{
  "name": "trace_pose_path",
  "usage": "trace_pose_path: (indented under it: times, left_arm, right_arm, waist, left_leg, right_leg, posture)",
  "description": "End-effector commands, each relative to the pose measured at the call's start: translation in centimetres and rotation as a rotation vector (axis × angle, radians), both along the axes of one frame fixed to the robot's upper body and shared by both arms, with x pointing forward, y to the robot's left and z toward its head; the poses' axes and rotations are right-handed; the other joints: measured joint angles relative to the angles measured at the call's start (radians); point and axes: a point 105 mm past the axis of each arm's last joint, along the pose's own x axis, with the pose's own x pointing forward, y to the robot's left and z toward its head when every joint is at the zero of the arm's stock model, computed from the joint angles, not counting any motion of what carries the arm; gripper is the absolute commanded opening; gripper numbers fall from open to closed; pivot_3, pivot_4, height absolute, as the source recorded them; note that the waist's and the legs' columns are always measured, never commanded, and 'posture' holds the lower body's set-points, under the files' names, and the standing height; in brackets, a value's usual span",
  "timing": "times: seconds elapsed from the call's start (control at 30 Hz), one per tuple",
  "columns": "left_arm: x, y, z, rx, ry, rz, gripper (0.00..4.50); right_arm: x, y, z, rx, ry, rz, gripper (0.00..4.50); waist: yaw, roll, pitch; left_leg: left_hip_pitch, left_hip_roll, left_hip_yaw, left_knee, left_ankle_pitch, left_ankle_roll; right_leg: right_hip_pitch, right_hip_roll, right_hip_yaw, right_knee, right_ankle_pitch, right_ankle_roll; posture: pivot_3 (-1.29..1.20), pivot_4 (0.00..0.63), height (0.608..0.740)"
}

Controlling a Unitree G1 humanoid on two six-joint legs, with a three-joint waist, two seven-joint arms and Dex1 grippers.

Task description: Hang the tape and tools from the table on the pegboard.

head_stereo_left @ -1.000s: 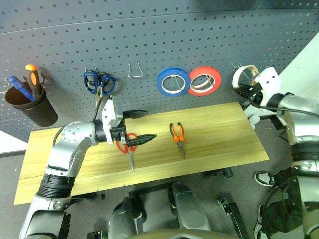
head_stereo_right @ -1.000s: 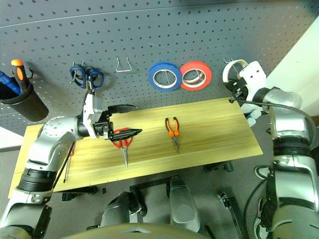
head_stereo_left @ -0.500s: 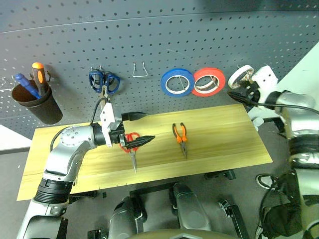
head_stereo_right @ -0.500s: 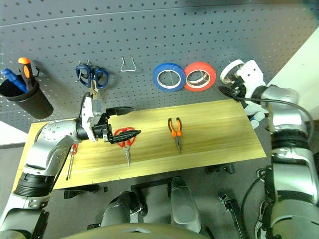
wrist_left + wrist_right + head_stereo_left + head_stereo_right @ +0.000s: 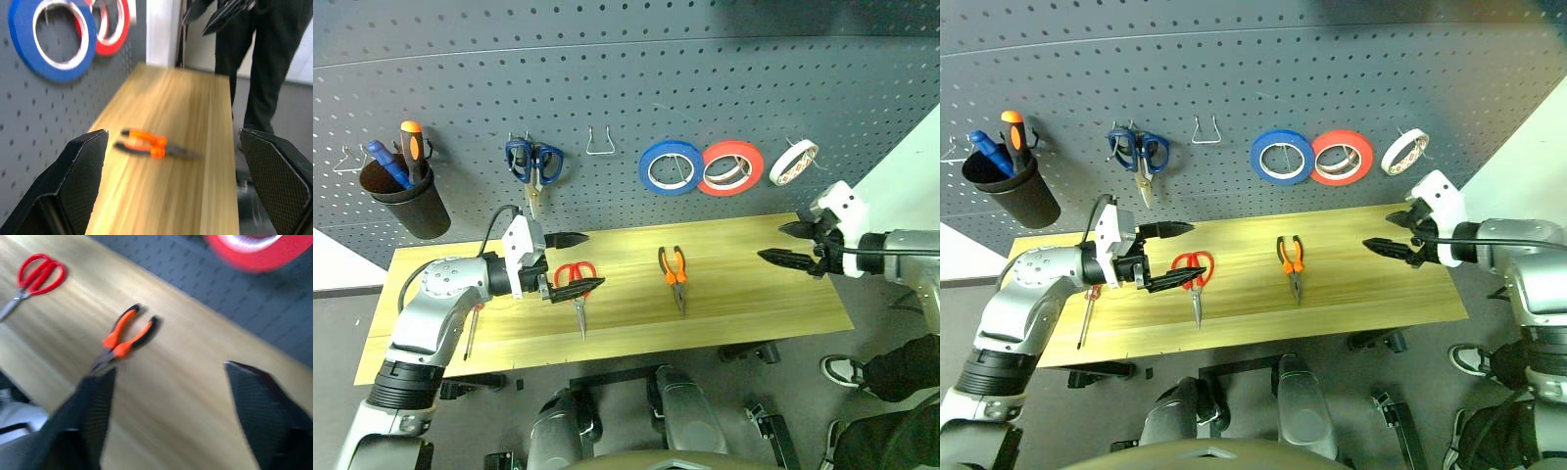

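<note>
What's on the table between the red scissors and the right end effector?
Only the pliers, lying flat between the red scissors and the right end effector. Otherwise bare table, seen in both eye views.

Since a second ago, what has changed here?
The right gripper let go of the cream tape, now hanging on the pegboard, opened, and drew back over the table. Red scissors, pliers and screwdriver stay put; the left gripper stays open.

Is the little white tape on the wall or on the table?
On the wall. The tape hangs on the pegboard, right of the red roll. The right gripper is open and empty.
</note>
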Motion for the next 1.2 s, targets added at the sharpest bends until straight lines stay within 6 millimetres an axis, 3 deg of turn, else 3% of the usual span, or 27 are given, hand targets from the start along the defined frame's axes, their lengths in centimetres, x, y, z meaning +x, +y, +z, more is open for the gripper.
trace_pose_path:
  times: [0.03, 0.2, 0.33, 0.53, 0.7, 0.9, 1.2]
  left_arm:
    - [-0.4, 1.4, -0.1, 0.054, -0.007, 0.020, 4.50]
    - [-0.8, 2.7, -1.7, 0.165, 0.036, 0.051, 4.50]
    - [-1.3, 3.2, -2.2, 0.200, 0.072, 0.048, 4.50]
    - [-1.0, 3.6, -2.1, 0.191, 0.088, 0.064, 4.50]
    - [-1.3, 3.1, -1.5, 0.170, 0.090, 0.055, 4.50]
    - [-1.0, 2.3, -1.6, 0.139, 0.093, 0.050, 4.50]
    - [1.5, -0.5, -2.0, 0.114, 0.039, 0.042, 4.50]
  right_arm:
    - [1.1, 1.6, -2.3, -0.046, 0.046, -0.059, 4.47]
    - [3.6, 3.4, -4.5, -0.048, 0.101, -0.202, 4.47]
    - [4.8, 5.5, -4.7, 0.004, 0.157, -0.257, 4.47]
    - [6.2, 6.4, -4.9, -0.016, 0.199, -0.354, 4.47]
    - [6.3, 7.2, -4.3, 0.013, 0.250, -0.383, 4.47]
    - [5.8, 8.3, -5.3, 0.010, 0.305, -0.368, 4.47]
    - [5.9, 8.3, -6.2, -0.026, 0.289, -0.374, 4.47]
  waist:
    - [0.001, 0.000, -0.001]
    - [0.005, 0.000, 0.000]
    - [0.019, 0.000, 0.000]
    - [0.055, 0.002, 0.013]
    - [0.078, 0.003, 0.052]
    - [0.097, 0.005, 0.093]
    - [0.113, 0.004, 0.126]
  left_leg:
    - [0.000, 0.000, 0.000, 0.000, 0.000, 0.000]
    - [-0.002, 0.000, 0.000, 0.000, 0.000, 0.000]
    - [-0.002, 0.000, 0.000, -0.001, 0.000, 0.000]
    - [-0.001, 0.001, 0.001, -0.002, 0.000, 0.001]
    - [-0.002, -0.001, 0.001, -0.003, 0.002, 0.004]
    - [-0.003, -0.002, 0.001, -0.004, 0.002, 0.005]
    - [-0.005, -0.002, 0.002, -0.005, 0.002, 0.006]
  right_leg:
    - [0.000, 0.000, 0.000, 0.000, 0.000, -0.001]
    - [-0.002, -0.001, 0.000, 0.000, 0.000, -0.001]
    - [-0.002, -0.002, 0.000, 0.000, 0.000, -0.001]
    - [-0.003, -0.004, 0.000, 0.000, -0.002, -0.004]
    - [-0.004, -0.010, 0.000, 0.000, -0.003, -0.007]
    - [-0.005, -0.012, 0.000, -0.001, -0.003, -0.007]
    - [-0.006, -0.012, -0.001, -0.002, -0.001, -0.003]
  posture:
    - [-0.21, 0.152, 0.730]
    - [-0.18, 0.179, 0.730]
    - [-0.16, 0.211, 0.730]
    - [-0.14, 0.285, 0.730]
    - [-0.12, 0.347, 0.730]
    - [-0.10, 0.382, 0.730]
    - [-0.10, 0.396, 0.730]
